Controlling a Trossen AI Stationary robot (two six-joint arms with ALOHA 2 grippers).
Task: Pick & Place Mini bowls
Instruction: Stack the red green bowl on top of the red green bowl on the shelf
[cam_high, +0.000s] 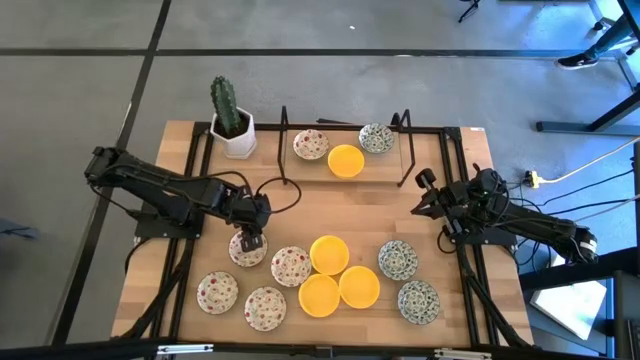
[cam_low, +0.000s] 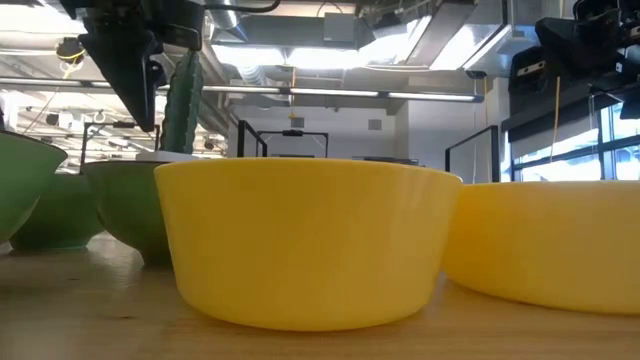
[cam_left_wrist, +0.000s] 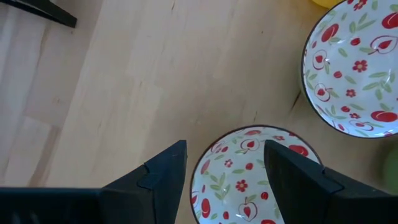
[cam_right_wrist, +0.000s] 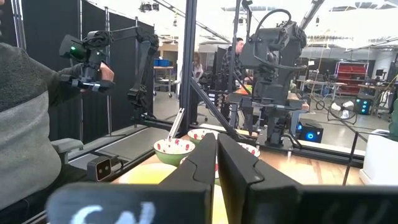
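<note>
Yellow mini bowls (cam_low: 300, 240) fill the low view's foreground on the tabletop (cam_high: 380, 200). Left claw (cam_high: 248, 240) hovers half open above a red-speckled bowl (cam_left_wrist: 249, 168), apparently at the pick step; next it should descend and pinch the rim. Right claw (cam_right_wrist: 216, 155) waits pressed closed and empty near the tabletop's right edge.

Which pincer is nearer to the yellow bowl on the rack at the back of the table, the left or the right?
The right. The right pincer waits shut beside the rack, a little right of the yellow bowl. The left pincer is open over a red-speckled bowl, farther forward and left.
</note>
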